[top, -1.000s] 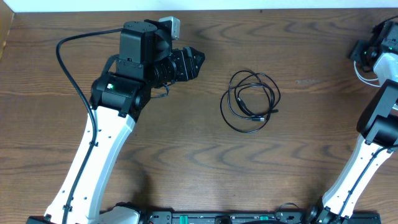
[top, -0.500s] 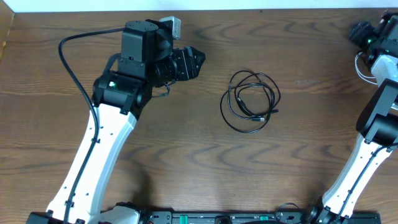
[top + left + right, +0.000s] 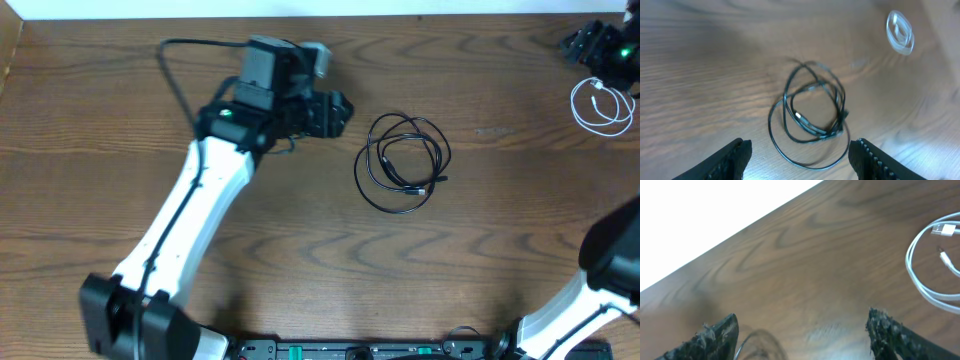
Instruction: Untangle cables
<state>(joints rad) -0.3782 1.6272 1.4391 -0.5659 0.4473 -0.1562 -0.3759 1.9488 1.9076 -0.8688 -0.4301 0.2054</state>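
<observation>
The left fingers (image 3: pixel 735 157) are spread wide with nothing between them. In the left wrist view the black cable (image 3: pixel 810 120) lies on the bench (image 3: pixel 700 75) straight ahead of their gap, apart from both tips. From overhead, the same fingers sit just left of the coil and slightly farther back, pointing right at it. The coil is a loose bundle of overlapping loops, nearly round, with its plug ends on the near-right side. The left arm is plainly the nearer one to it, so a reach would probably run rightward and down.

The right fingers (image 3: pixel 715 337) are also parted and hold nothing. The white cable (image 3: pixel 935 260) lies off to their right rather than inside their gap, and its plugs are visible in the right wrist view and from overhead. Overhead, it is a small coil at the far right, well apart from the black one.

The overhead view shows the spacing of both coils but hides how far either pair of fingers is open. The wrist views show the open fingers. The left wrist view shows the white coil only as a blur.
</observation>
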